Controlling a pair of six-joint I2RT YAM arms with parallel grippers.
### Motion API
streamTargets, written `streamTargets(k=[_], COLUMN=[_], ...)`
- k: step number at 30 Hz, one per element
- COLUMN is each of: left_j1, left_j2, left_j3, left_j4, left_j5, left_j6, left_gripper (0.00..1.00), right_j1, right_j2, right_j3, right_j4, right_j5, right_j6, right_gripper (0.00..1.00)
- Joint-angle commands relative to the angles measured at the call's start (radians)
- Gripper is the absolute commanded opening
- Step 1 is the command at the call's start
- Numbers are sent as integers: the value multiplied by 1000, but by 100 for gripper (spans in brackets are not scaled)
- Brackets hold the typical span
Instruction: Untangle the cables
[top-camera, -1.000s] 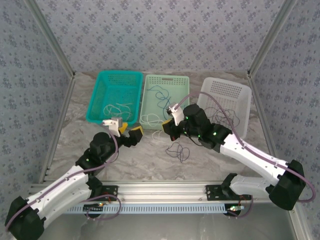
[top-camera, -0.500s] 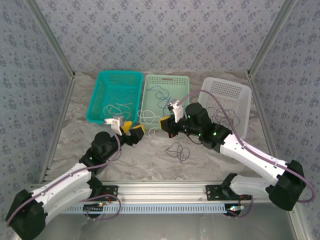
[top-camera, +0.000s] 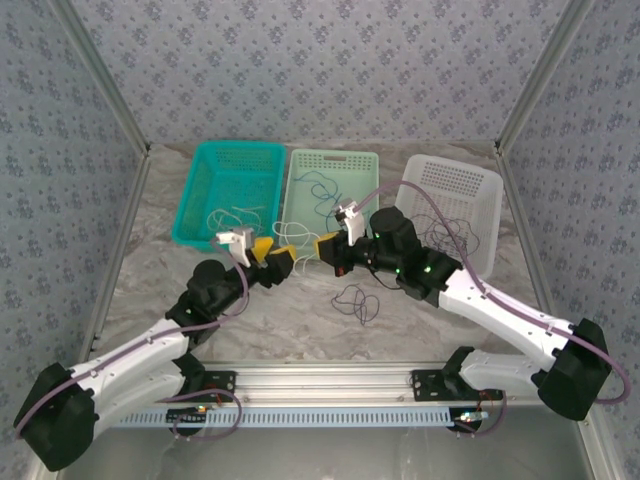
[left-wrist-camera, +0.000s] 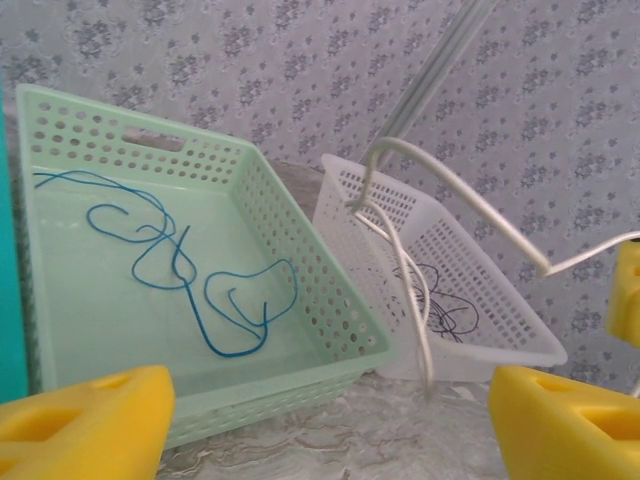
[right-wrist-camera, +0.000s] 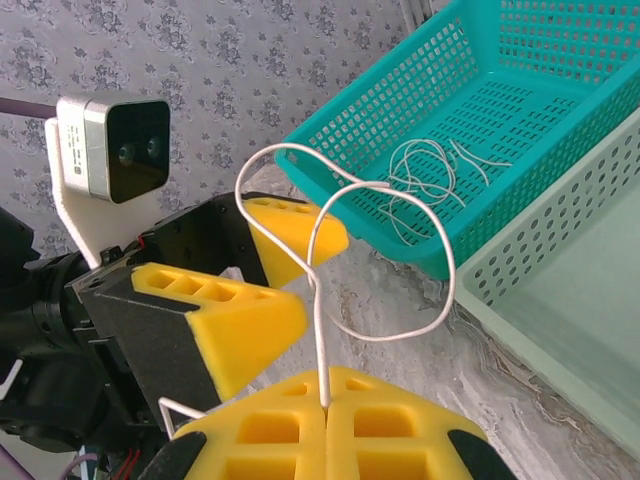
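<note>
A dark cable (top-camera: 352, 298) lies loose on the table (top-camera: 300, 322), nearest the bases. Just beyond it, the left gripper (top-camera: 273, 258) has swung in toward the right gripper (top-camera: 328, 247). Its jaws have narrowed a little but gape wide and hold nothing. The right one is clamped tight on a white cable (right-wrist-camera: 321, 345) that loops up between them, so a second grip looks close.

Behind stand three baskets:
- **teal** (top-camera: 200, 195), holding whitish strands (top-camera: 235, 215)
- **mint** (top-camera: 335, 157), holding one blue cable (left-wrist-camera: 237, 352)
- **white** (top-camera: 450, 162), holding dark strands (left-wrist-camera: 450, 315)

The strands are too tangled to count.

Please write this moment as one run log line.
right tool: shut on whitish cable, held up | left tool: open, close to that cable | blue cable: in light green basket
</note>
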Motion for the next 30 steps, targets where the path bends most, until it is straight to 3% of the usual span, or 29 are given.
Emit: streamTargets(k=[1, 7, 12, 18, 23, 30], left_j1=[-10, -12, -12, -11, -8, 14], left_j2=[18, 68, 88, 63, -29, -193], left_j3=[45, 83, 117, 145, 116, 80], left_j4=[62, 74, 33, -96, -180, -276], left_j5=[22, 30, 1, -69, -192, -247], left_j6=[10, 18, 37, 68, 110, 168], left_gripper=[81, 70, 27, 0, 0, 0], right_j1=[9, 16, 18, 3, -41, -124], right_j2=[12, 14, 0, -58, -114, -149], right_j3=[7, 10, 5, -29, -68, -122], right_j4=[31, 45, 31, 25, 1, -24], right_j5=[-25, -43, -31, 25, 123, 120], right_j6=[16, 23, 24, 33, 81, 165], right_gripper=[0, 0, 0, 0, 0, 0])
